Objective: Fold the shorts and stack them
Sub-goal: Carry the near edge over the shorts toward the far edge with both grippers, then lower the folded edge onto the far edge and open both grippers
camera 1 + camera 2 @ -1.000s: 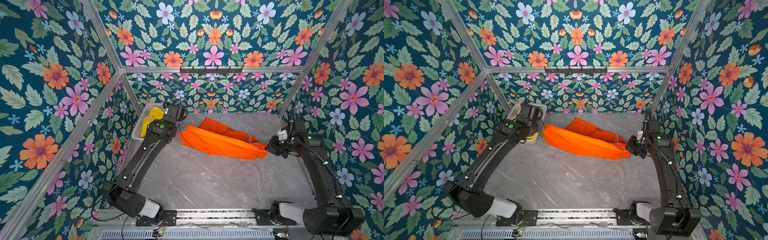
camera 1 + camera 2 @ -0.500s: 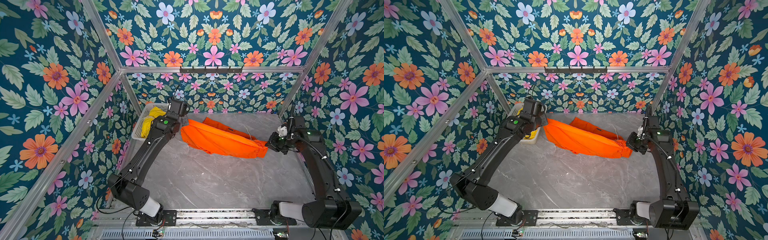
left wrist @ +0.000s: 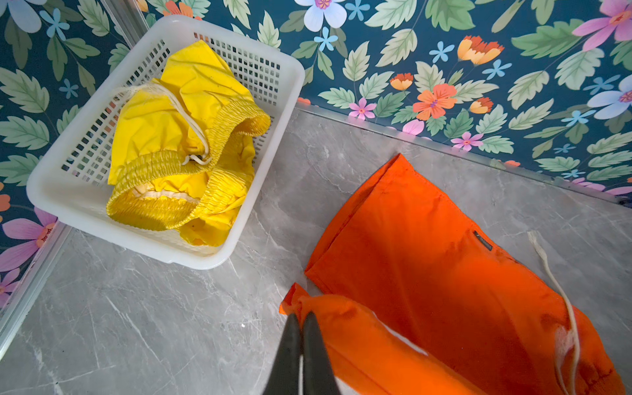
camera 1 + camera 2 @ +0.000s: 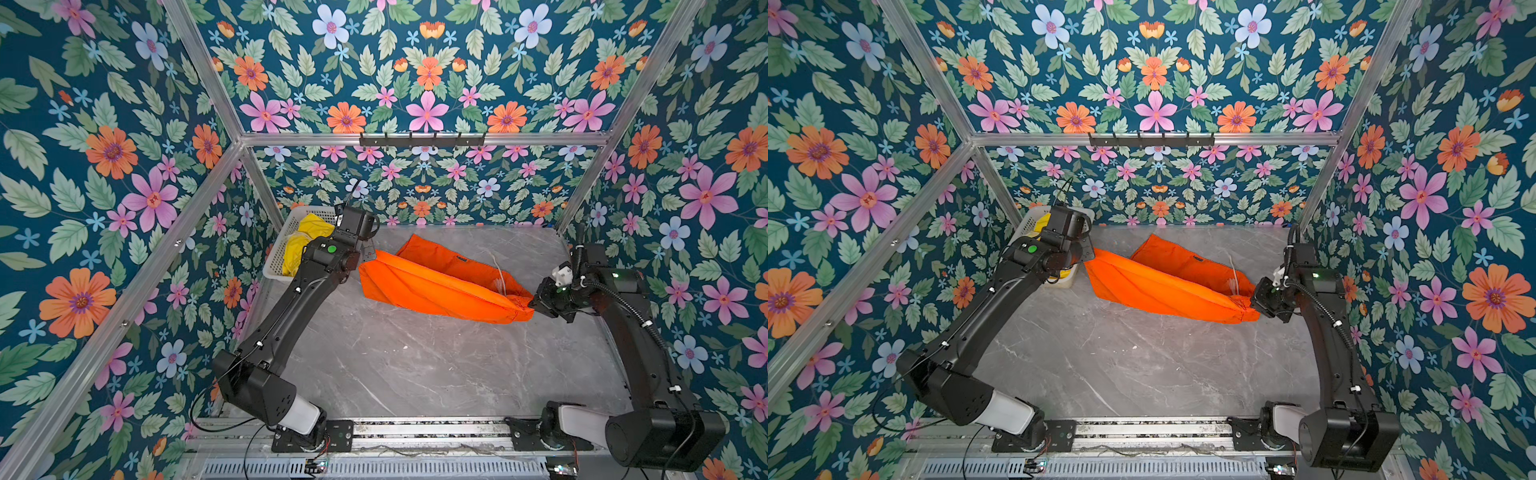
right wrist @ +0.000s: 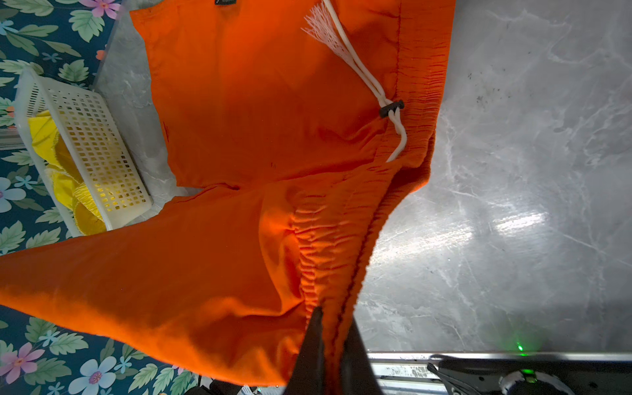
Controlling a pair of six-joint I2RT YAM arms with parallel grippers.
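- In both top views the orange shorts [image 4: 440, 286] stretch across the back half of the grey table [image 4: 415, 374]. One leg lies flat toward the back wall. The nearer leg is raised and pulled taut between the two arms.
- In a top view the left gripper [image 4: 367, 261] is closed on the hem corner of that raised leg, just beside the white basket [image 4: 275, 259] in the back left corner. The yellow shorts [image 4: 309, 232] sit bunched inside the basket.
- In a top view the right gripper [image 4: 1253, 306] pinches the waistband end of the orange shorts at the right side of the table. The whitish drawstring [image 4: 1233, 276] lies on the fabric near it.
- The left wrist view shows the left gripper [image 3: 301, 318] with its fingers pressed together on a bunched corner of the orange shorts [image 3: 427, 273], above the table [image 3: 136, 325]. The flat leg carries a small dark logo tag, and the drawstring [image 3: 561, 294] trails along the waistband end. The yellow shorts [image 3: 181, 143] fill the basket [image 3: 68, 191], their gathered waistband turned upward.
- The right wrist view shows the right gripper [image 5: 335, 318] clamped on the ruffled elastic waistband of the orange shorts [image 5: 239, 119]. The drawstring [image 5: 369, 82] passes through a dark cord stopper [image 5: 391, 108] and ends in a frayed tassel. The basket [image 5: 102, 143] with the yellow shorts [image 5: 41, 133] shows beyond the raised leg.
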